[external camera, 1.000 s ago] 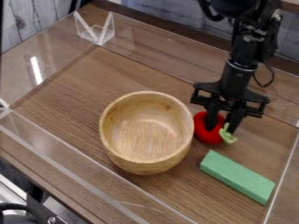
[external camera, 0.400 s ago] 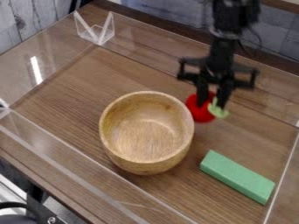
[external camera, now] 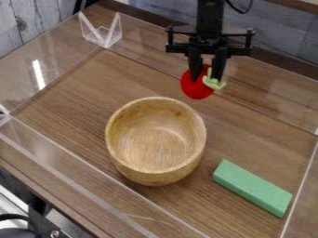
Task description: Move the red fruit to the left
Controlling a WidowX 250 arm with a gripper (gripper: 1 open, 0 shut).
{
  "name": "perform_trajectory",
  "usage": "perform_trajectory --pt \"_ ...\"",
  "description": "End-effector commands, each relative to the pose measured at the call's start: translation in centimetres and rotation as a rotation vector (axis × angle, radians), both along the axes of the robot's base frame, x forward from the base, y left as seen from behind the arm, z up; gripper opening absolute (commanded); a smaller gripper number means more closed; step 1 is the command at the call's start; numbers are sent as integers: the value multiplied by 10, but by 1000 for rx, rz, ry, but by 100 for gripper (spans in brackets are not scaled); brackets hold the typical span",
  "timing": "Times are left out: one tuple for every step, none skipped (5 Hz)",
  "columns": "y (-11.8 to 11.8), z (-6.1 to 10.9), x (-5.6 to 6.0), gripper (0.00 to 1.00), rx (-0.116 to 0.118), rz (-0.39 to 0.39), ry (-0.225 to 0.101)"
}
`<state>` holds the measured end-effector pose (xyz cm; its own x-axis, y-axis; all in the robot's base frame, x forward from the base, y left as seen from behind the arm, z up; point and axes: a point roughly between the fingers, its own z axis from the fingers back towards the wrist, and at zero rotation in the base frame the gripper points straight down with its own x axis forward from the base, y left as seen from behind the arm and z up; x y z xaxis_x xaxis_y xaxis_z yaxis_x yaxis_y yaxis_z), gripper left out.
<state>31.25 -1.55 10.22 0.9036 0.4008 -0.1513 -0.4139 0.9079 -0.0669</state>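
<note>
The red fruit (external camera: 194,85), a small glossy strawberry with a light green cap at its right side, hangs above the wooden table beyond the bowl. My gripper (external camera: 206,76) comes down from the top of the view and is shut on the red fruit, its black fingers (external camera: 220,67) straddling it. The fruit sits behind and slightly right of the wooden bowl (external camera: 155,140), clear of its rim.
A flat green rectangular block (external camera: 252,187) lies at the front right. Clear plastic walls (external camera: 50,65) ring the wooden table, and a clear stand (external camera: 100,31) sits at the back left corner.
The gripper has closed on the red fruit, lifted it off the table beside the bowl's right side and carried it back and to the left.
</note>
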Motion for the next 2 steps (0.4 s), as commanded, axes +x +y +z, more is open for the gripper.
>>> perform_trajectory --pt "3 34 3 0 -8 2 -99" --pt "2 38 -2 0 -19 -4 -103"
